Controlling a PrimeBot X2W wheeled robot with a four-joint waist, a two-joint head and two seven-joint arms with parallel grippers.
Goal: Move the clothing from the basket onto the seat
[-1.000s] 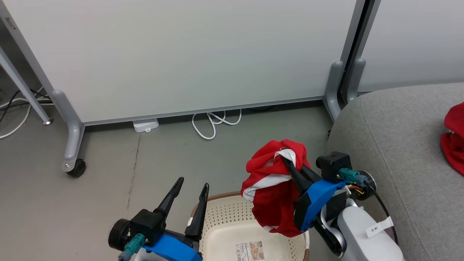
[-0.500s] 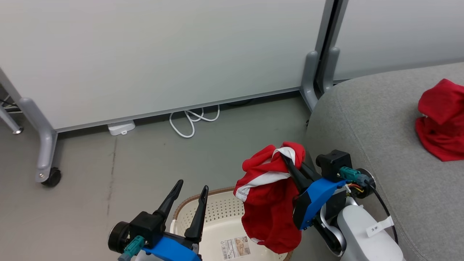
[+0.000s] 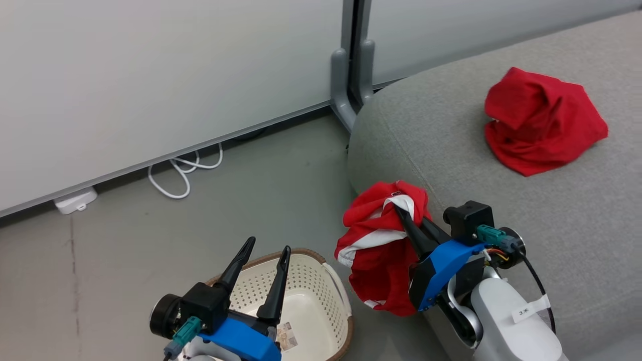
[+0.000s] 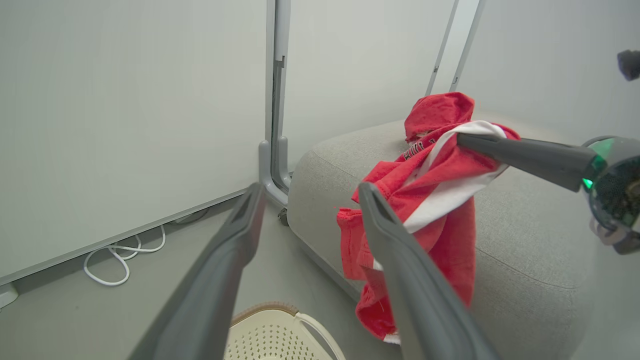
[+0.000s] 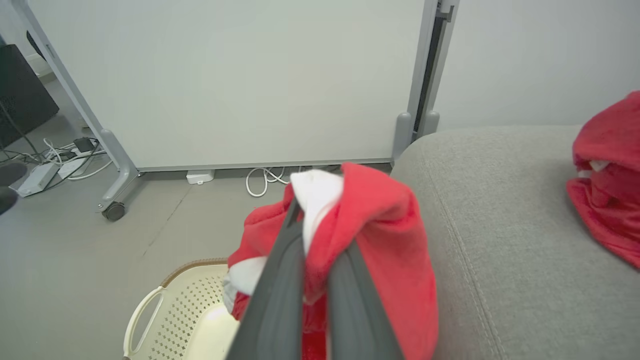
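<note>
1. Head view, lower centre-right: the right gripper [image 3: 399, 212] is clamped on the banded red garment [image 3: 378, 260]. The cloth hangs from the fingertips, its lowest fold off the floor [image 3: 150, 235].
2. This garment hangs at the rounded near-left corner of the seat [image 3: 501, 215], level with the top edge. I cannot tell whether cloth touches upholstery.
3. The plain red garment [image 3: 541, 123] lies crumpled on the seat top in the upper right of the frame, well apart from the held one. A broad bare stretch of grey fabric and a stitched seam lie between them.
4. The basket [image 3: 328, 291] stands on the floor at bottom centre, left of the hanging garment and apart from it, with its pale base showing.
5. The left gripper [image 3: 268, 244] hovers over the basket's left rim in the lower left, jaws spread wide and holding nothing.
6. A white partition panel [image 3: 150, 75] fills the upper left. A looped white cable [image 3: 183, 173] lies at its bottom edge, and its grey foot [image 3: 346, 100] stands just beside the seat's far corner.
7. Open floor runs between the panel's edge and the basket.
</note>
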